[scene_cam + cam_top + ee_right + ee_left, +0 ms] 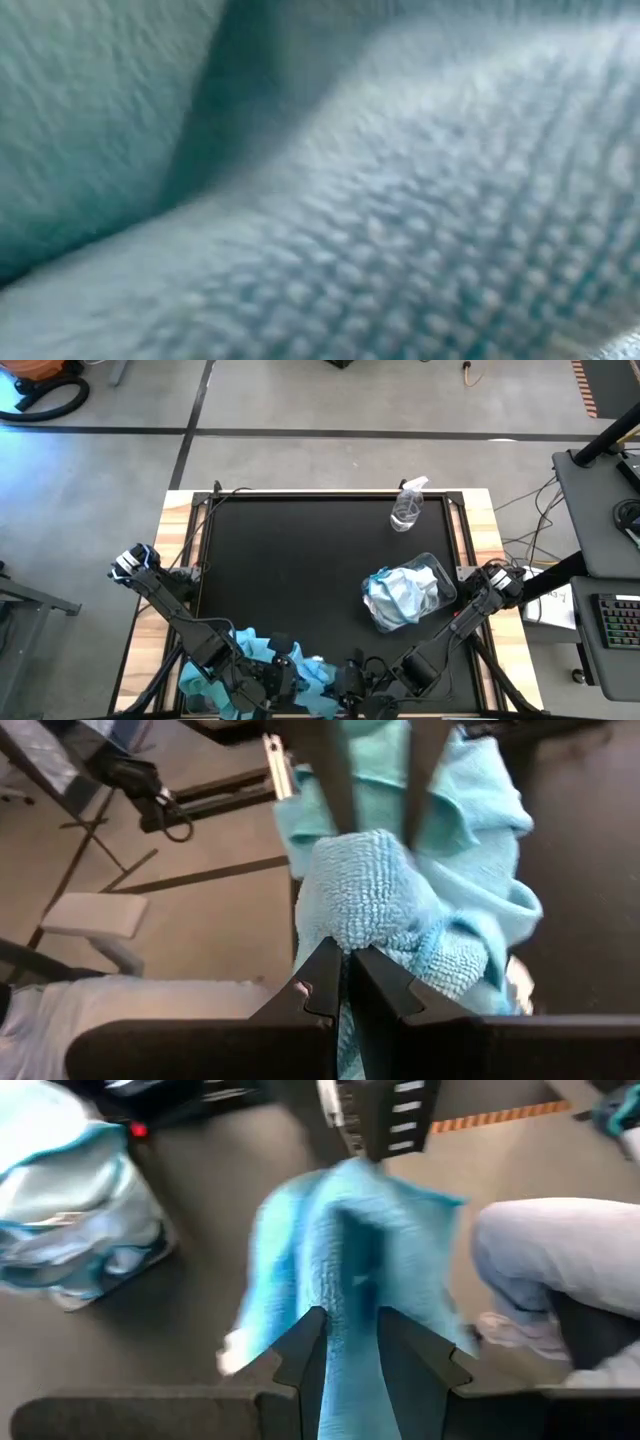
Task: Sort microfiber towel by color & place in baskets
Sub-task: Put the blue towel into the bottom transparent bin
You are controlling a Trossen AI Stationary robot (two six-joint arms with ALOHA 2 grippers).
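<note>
Towels first: the heap of bright sky-blue microfiber towels sits at the near edge of the black table mat, and you've got both arms buried in it. Your left gripper is partly open around a fold of a sky-blue towel, the cloth running right down between its two dark fingers. Your right gripper is squeezed down as far as the cloth allows, with a bunched-up sky-blue towel clamped between the fingertips. From overhead the two grippers are close together on that heap, the right one just to the right of the left.

The clear rounded plastic basket is to the right of the heap and farther back on the mat, near the mat's right edge, holding pale whitish-blue towels piled up past its rim. The clear spray bottle stands beyond that basket, toward the mat's far edge.

Low camera is no use to you, it's just blurry blue terry cloth filling everything.
</note>
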